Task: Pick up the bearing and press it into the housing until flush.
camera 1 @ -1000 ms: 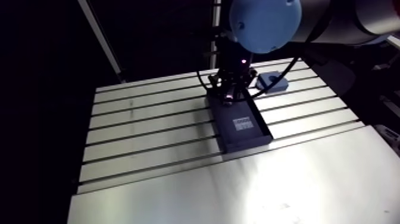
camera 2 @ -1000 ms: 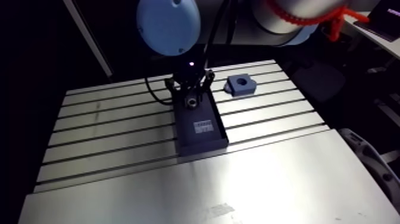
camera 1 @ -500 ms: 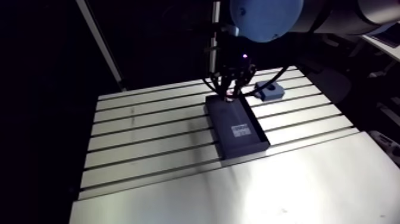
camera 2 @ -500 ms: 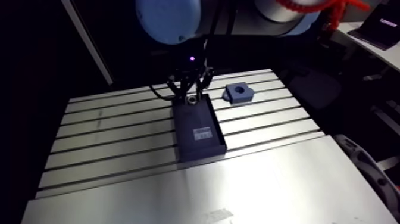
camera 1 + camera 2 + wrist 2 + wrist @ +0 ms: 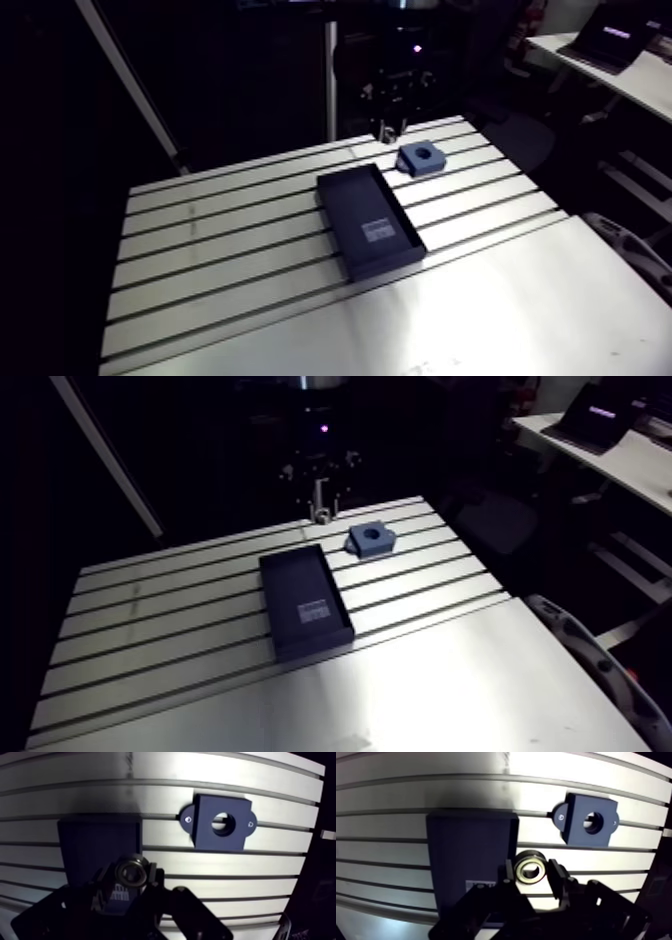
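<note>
The bearing (image 5: 531,867), a small metal ring, sits pressed between the two fingers of my gripper (image 5: 532,872), which is shut on it and held well above the table. The housing (image 5: 588,820) is a blue block with a round bore, lying on the slotted table ahead of the gripper and off to one side. In the arm view the gripper (image 5: 320,506) hangs over the table's far edge, just behind the housing (image 5: 369,539).
A flat dark tray (image 5: 304,600) lies lengthwise on the slotted table (image 5: 150,626), beside the housing. The tray (image 5: 468,859) lies below and beside the gripper in the wrist view. A smooth plate (image 5: 400,696) covers the table's near part.
The gripper has lifted out of the dark tray with the bearing and moved toward the far edge near the housing. The arm camera has shifted too.
</note>
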